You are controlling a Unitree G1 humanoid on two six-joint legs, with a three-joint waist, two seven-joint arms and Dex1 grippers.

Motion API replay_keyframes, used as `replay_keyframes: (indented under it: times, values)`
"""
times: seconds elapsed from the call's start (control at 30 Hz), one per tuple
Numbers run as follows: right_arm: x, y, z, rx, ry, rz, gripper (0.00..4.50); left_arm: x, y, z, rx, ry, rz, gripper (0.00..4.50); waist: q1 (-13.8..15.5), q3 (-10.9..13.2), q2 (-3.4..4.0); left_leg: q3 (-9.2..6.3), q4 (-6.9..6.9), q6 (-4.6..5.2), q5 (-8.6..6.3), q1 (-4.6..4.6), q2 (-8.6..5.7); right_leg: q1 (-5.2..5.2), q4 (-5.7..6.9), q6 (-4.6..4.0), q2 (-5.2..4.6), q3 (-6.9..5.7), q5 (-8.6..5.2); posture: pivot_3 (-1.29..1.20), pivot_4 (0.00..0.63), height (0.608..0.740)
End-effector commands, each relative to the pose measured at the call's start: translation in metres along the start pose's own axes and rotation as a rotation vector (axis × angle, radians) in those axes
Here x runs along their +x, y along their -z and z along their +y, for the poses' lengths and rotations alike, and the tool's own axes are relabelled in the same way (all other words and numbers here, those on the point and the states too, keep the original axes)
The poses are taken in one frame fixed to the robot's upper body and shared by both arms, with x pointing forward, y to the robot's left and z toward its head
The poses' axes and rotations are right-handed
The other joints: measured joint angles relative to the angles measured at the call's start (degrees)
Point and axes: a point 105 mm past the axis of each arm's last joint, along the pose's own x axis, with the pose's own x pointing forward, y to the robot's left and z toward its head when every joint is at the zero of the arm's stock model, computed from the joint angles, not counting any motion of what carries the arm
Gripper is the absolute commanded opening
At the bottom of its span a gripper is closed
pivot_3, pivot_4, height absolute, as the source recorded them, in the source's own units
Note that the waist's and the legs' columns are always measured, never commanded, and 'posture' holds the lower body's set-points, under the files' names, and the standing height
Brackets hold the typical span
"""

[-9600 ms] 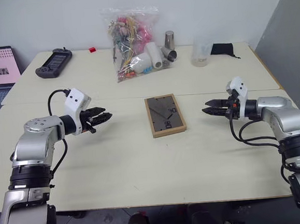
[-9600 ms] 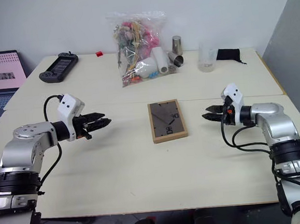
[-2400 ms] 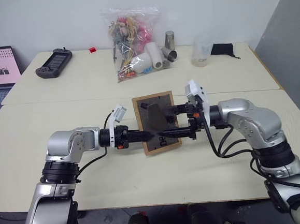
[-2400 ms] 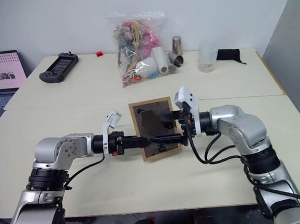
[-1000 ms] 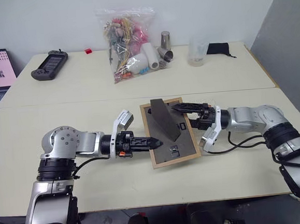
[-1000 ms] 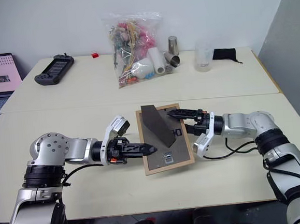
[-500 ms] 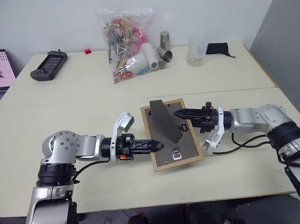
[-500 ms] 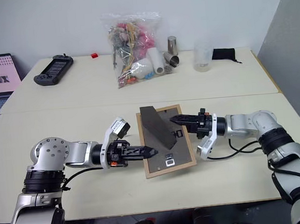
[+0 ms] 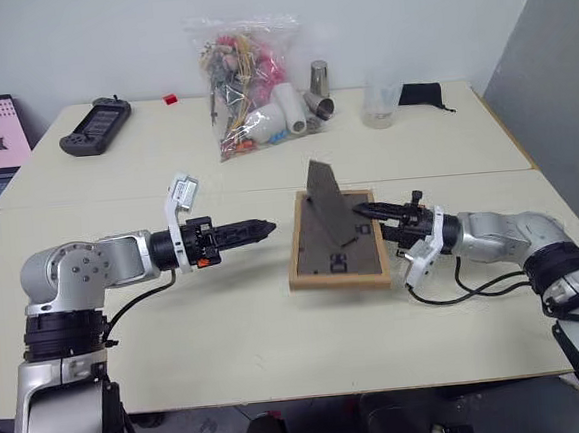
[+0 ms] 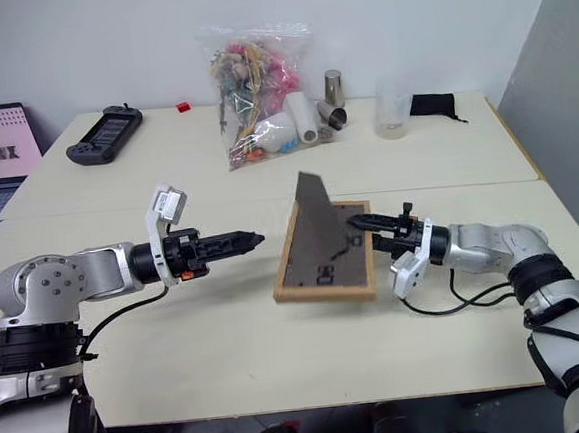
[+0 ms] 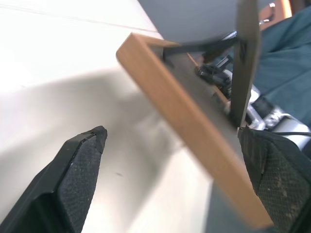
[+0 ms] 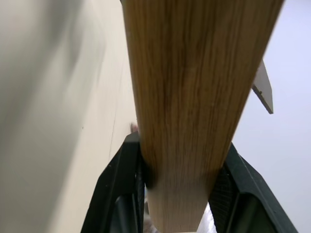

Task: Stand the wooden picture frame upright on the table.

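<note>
Stand folded out, frame not yet upright.

The right jaws (image 10: 366, 219) are clamped on the right-hand edge of the wooden picture frame (image 10: 324, 252), as the right wrist view shows with the light wood pinched between both black fingers. The left jaws (image 10: 252, 239) stand wide apart and empty, just left of the frame at centre picture, touching nothing. The frame is held right of centre above the surface (image 10: 229, 342), dark back up, its left edge clear of the cream top and its right edge in the grip. Its fold-out stand (image 10: 314, 207) sticks up from the back. I judge the preparation done: the stand is out and one edge is held. What is left is to tip the frame up onto its bottom edge and stand, then let go.
</note>
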Motion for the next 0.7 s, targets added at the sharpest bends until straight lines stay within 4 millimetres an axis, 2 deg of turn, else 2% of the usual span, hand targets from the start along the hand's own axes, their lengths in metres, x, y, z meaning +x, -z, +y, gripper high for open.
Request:
replay_keyframes:
  times: [0.03, 0.23, 0.33, 0.4, 0.53, 0.7]
  values:
    - [0.011, 0.007, -0.024, 0.268, 0.103, 0.057, 1.32, -0.015, -0.012, -0.006, 0.225, -0.105, -0.052, 4.50, -0.26, 0.01, -0.02, 0.01, 0.01, 0.00, -0.01, 0.04, 0.09, 0.05, 0.00, -0.01, 0.02, 0.01, 0.00, 0.00, 0.150, 0.740]
    - [0.034, 0.010, -0.033, 0.837, 0.067, 0.052, 1.32, -0.009, -0.005, -0.008, 0.547, -0.276, -0.054, 4.50, 0.45, 0.02, -0.01, -0.07, 0.03, 0.05, -0.03, 0.02, 0.10, 0.05, 0.07, -0.01, 0.01, -0.08, 0.01, 0.00, 0.150, 0.740]
    - [0.042, 0.014, -0.025, 1.195, 0.026, 0.072, 1.32, -0.004, 0.001, -0.005, 0.699, -0.340, -0.042, 4.50, 0.89, 0.01, -0.01, -0.10, 0.05, 0.07, -0.04, 0.02, 0.08, 0.04, 0.07, -0.01, 0.02, -0.11, 0.01, 0.00, 0.150, 0.740]
    - [0.046, 0.014, -0.019, 1.308, 0.000, 0.067, 1.32, -0.003, 0.007, -0.001, 0.734, -0.357, -0.030, 4.50, 1.32, 0.01, 0.00, -0.08, 0.05, 0.07, -0.04, 0.00, 0.06, 0.04, 0.05, -0.01, 0.02, -0.10, 0.00, 0.00, 0.150, 0.740]
    - [0.052, 0.015, -0.008, 1.518, -0.039, 0.071, 1.32, -0.003, 0.004, 0.002, 0.741, -0.366, -0.066, 4.50, 1.69, 0.01, 0.01, -0.03, 0.02, 0.09, -0.05, -0.05, 0.07, -0.05, -0.01, -0.01, 0.04, -0.10, 0.00, 0.00, 0.150, 0.740]
    - [0.061, 0.029, 0.008, 1.615, 0.006, 0.128, 1.32, 0.002, 0.005, 0.004, 0.752, -0.344, -0.063, 4.50, 1.67, 0.02, 0.01, 0.01, 0.01, 0.10, -0.06, -0.06, 0.06, -0.07, -0.04, 0.00, 0.06, -0.07, 0.00, 0.00, 0.150, 0.740]
